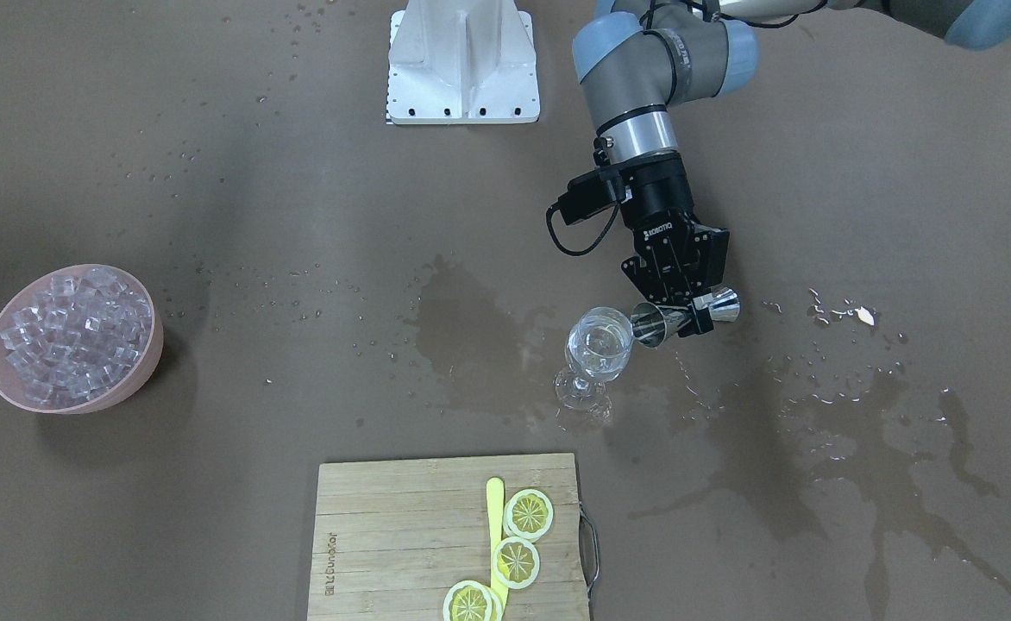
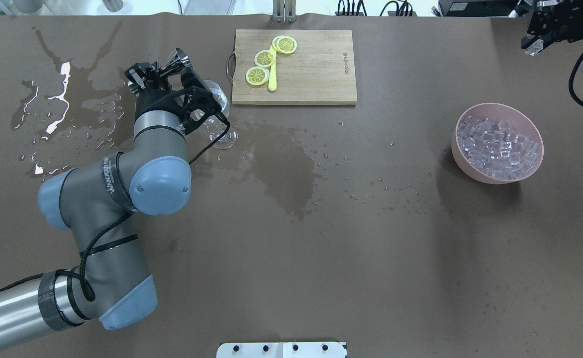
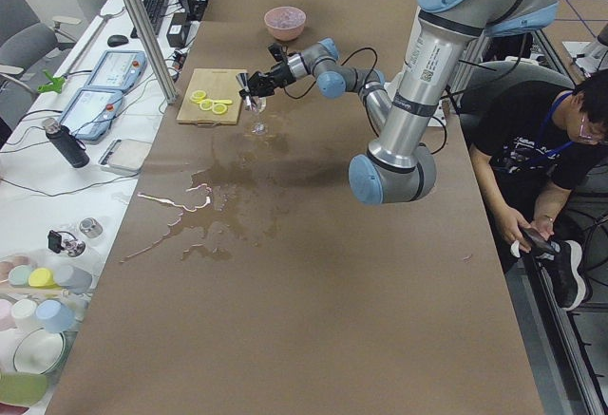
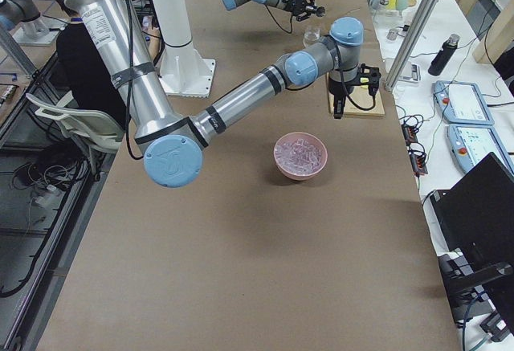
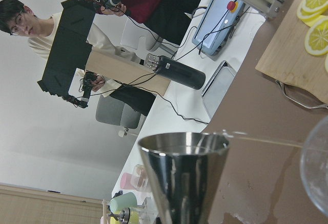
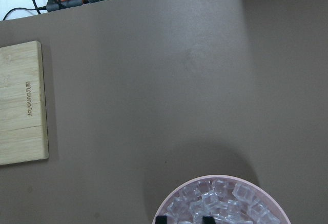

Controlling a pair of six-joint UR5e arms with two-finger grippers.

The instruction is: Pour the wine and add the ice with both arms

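Observation:
My left gripper (image 1: 697, 312) is shut on a steel jigger (image 1: 656, 323) and holds it tipped on its side, mouth at the rim of the wine glass (image 1: 599, 345). The glass stands upright with a little clear wine in its bowl. In the left wrist view the jigger (image 5: 182, 172) fills the bottom and the glass's edge (image 5: 316, 172) shows at the right. My right gripper (image 2: 534, 45) hangs high over the far side of the pink bowl (image 2: 463, 159) of ice (image 2: 498, 144), fingers narrowly apart with a small whitish cube between them. Its fingertips (image 6: 207, 219) show above the ice (image 6: 215, 203).
A bamboo cutting board (image 1: 402, 535) with lemon slices (image 1: 529, 513) and a yellow knife lies at the table's operator side. Wet spills (image 1: 859, 431) spread around and beside the glass. The white mounting post (image 1: 462, 60) stands at the robot's side. A seated person shows in the exterior left view (image 3: 532, 149).

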